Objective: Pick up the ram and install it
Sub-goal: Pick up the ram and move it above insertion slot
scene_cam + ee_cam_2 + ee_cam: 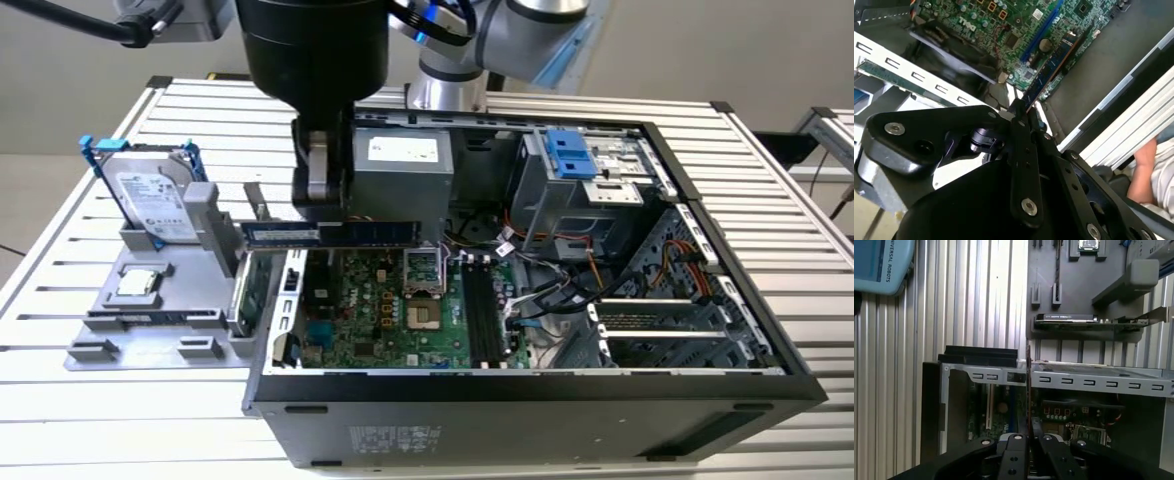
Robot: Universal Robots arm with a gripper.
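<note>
- Noted gripper (327, 210) pinching the ram (334, 233), left of centre in the exterior view; pick-up judged done.
- Held level above the motherboard (400, 315) inside the open case (534, 390), apart from it.
- Not yet seated in any slot; install judged outstanding.

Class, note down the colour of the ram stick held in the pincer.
The ram is dark blue-green with black chips, shown best in the exterior view.

Ribbed silvery metal table (787, 210), matt black gripper (324, 212), matt grey plastic holder (147, 330), dull metal power-supply box (400, 180), dark circuit-board ram (380, 232).
</note>
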